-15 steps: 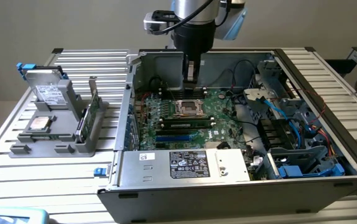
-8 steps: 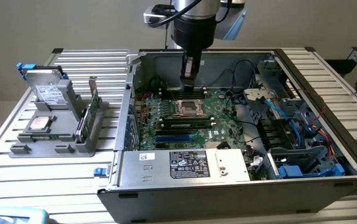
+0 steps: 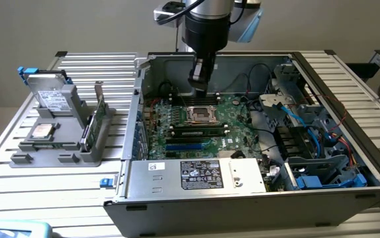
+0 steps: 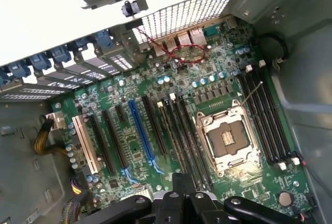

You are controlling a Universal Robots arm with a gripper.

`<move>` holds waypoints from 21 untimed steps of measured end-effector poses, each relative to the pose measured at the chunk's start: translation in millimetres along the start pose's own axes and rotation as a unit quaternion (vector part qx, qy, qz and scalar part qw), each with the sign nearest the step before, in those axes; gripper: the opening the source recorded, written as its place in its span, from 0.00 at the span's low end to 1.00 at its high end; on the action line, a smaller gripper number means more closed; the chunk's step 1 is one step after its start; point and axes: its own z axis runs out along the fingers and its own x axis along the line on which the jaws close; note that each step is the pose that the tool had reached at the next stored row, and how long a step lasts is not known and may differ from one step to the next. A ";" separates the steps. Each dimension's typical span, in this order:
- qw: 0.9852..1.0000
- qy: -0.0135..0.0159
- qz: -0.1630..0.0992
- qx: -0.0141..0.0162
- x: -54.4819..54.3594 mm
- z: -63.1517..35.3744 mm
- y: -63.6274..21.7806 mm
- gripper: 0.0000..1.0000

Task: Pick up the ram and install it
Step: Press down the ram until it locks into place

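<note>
Hovering inside the open computer case (image 3: 375,171), my gripper (image 3: 199,88) hangs over the motherboard (image 3: 239,124), just at twelve o'clock of the empty processor socket (image 3: 202,115) as the exterior view has it. The fingers are pinched fully together and I see nothing held between them. In the wrist view the gripper (image 4: 179,195) is cut off by the frame edge, so only its dark knuckles and closed tips show above the board. The ram (image 3: 92,126) is nowhere near it. It stands on its long edge in the grey holder (image 3: 44,148) out on the slatted table (image 3: 44,188), at nine o'clock of the case and well apart from the arm. For room to move, the case's back wall sits close at twelve o'clock of the gripper, its side walls are further off at nine and three, and the silver power supply (image 3: 197,173) blocks six o'clock. A tangle of blue cables (image 3: 316,144) crowds the three o'clock side. The socket (image 4: 228,138) lies open in the wrist view with long black memory slots (image 4: 267,115) running beside it. The slots at six o'clock of the socket already carry a stick, and the ram's lower edge is hidden by the holder.
</note>
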 end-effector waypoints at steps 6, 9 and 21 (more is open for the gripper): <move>0.999 0.000 0.048 0.001 0.0 -0.2 0.0 0.11; 0.997 0.000 0.072 0.001 0.0 -0.3 0.0 0.11; 0.986 -0.001 0.167 0.002 0.0 -0.3 0.0 0.11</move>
